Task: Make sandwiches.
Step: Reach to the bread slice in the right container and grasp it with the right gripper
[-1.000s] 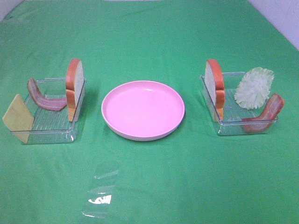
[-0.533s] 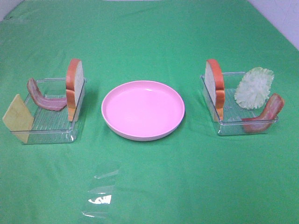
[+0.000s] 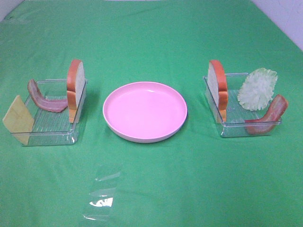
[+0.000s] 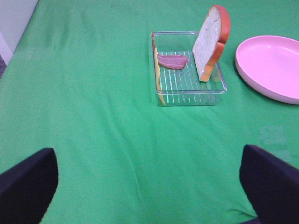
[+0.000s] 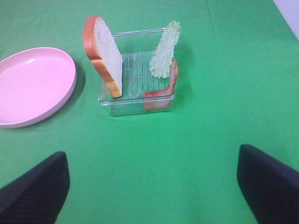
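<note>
Bread slices [image 3: 75, 91] stand on edge running near-to-far, one far beyond the left gripper [image 4: 149, 186], one beyond the right gripper [image 5: 149, 186], both gaping wide, empty.

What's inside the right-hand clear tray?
The tray holds an upright bread slice, a lettuce leaf on edge and a curved bacon strip. Nothing else shows on its ribbed floor; the patch under the bacon is covered.

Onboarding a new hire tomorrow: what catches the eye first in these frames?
The pink plate sits bare at the centre of the green cloth. The left tray holds the left bread slice standing on edge, a bacon strip and a cheese square at its outer wall. The right tray holds the right bread slice, a lettuce leaf and a second bacon strip.
</note>
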Robot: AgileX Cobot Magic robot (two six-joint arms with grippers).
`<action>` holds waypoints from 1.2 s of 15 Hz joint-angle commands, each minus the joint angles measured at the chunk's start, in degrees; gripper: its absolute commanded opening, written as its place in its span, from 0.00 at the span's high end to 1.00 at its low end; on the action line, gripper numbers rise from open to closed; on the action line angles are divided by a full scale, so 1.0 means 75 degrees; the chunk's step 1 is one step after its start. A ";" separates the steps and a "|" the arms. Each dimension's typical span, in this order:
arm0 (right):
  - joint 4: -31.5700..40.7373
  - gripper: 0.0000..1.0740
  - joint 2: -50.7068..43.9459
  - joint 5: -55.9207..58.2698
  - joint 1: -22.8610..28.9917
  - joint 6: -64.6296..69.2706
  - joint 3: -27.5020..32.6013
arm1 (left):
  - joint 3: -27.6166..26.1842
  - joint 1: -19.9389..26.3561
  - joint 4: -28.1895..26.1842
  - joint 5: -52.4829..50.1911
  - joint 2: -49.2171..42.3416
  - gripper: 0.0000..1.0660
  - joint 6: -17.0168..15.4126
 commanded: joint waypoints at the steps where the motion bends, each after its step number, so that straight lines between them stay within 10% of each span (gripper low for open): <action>1: 0.0046 0.13 0.0749 -0.1031 -0.0038 -0.0053 -0.0046 | 0.0031 0.0015 0.0015 -0.0031 -0.0031 0.08 0.0000; 7: 0.0145 0.13 0.3147 -0.1696 -0.0038 -0.0046 -0.0542 | 0.0031 0.0015 0.0015 -0.0031 -0.0031 0.08 0.0000; 18: 0.0183 0.15 0.8281 0.0443 -0.0038 -0.0084 -0.4912 | 0.0031 0.0015 0.0015 -0.0031 -0.0031 0.08 0.0000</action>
